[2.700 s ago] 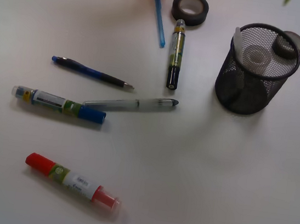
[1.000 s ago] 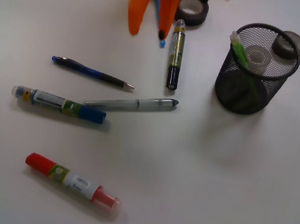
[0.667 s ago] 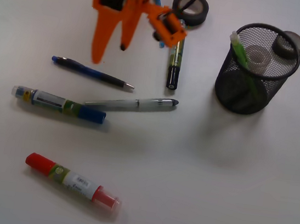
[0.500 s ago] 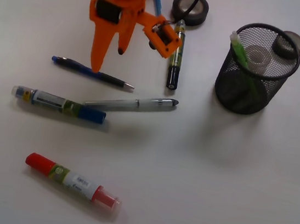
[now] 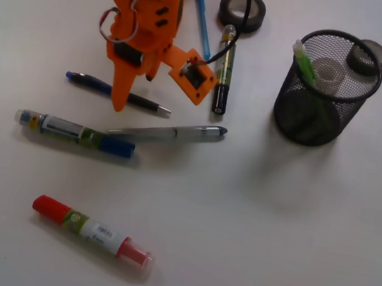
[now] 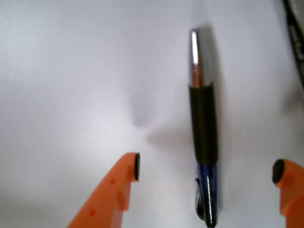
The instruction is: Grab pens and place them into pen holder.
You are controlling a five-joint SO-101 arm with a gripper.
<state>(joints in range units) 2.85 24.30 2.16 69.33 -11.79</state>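
The dark blue pen (image 5: 89,83) lies on the white table at the left. My orange gripper (image 5: 133,93) is open and empty, low over it. In the wrist view the pen (image 6: 204,142) lies lengthwise between the two fingertips of the gripper (image 6: 207,169), touching neither. The silver-grey pen (image 5: 167,133) lies just below, and the light blue pen (image 5: 203,25) is at the top, behind the arm. The black mesh pen holder (image 5: 306,123) stands upright at the right with the lime green pen (image 5: 306,63) leaning inside. I cannot make out the white pen.
A blue-capped marker (image 5: 73,131), a red-capped marker (image 5: 91,229) and a dark marker with a green label (image 5: 223,70) lie on the table. A black tape roll (image 5: 242,10) is at the top. A small dark round object (image 5: 366,57) sits behind the holder.
The lime green pen appeared in the holder. My gripper then came down from the top edge to the left and now straddles the dark blue pen, jaws open.
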